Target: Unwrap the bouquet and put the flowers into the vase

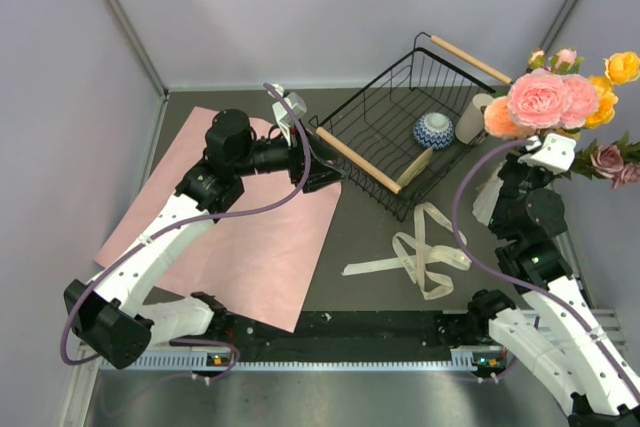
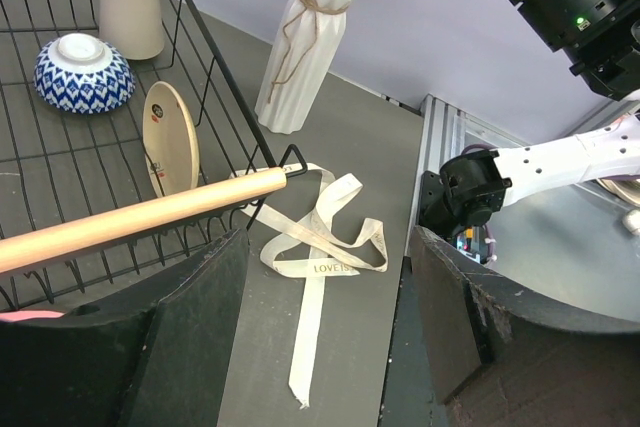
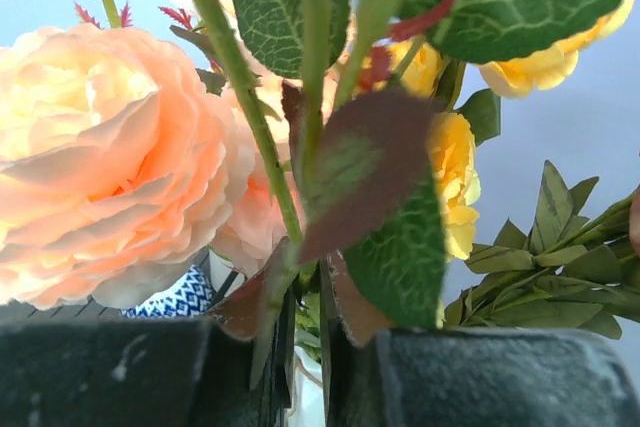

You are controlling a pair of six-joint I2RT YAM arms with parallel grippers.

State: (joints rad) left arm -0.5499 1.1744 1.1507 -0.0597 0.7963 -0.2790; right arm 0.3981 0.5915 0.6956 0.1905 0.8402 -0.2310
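The bouquet is undone. Its pink wrapping paper [image 1: 250, 237] lies flat at the left and its cream ribbon [image 1: 420, 252] [image 2: 320, 247] lies loose on the dark mat. My right gripper [image 1: 532, 144] [image 3: 320, 357] is shut on the green stems of the flowers [image 1: 545, 97] [image 3: 100, 157], peach, pink and yellow blooms held up at the right. The ribbed white vase [image 2: 300, 57] stands right of the basket with green leaves in its mouth. In the right wrist view a white bit of it shows just below the jaws. My left gripper [image 1: 322, 175] [image 2: 330, 327] is open and empty beside the basket's wooden handle [image 2: 140, 217].
A black wire basket [image 1: 395, 122] holds a blue-and-white bowl [image 1: 433, 130] [image 2: 82, 72], a cream cup [image 1: 472, 119] [image 2: 130, 2] and a small plate [image 2: 170, 137]. Mauve roses [image 1: 610, 160] with leaves stick out at the far right. Grey walls close in the sides.
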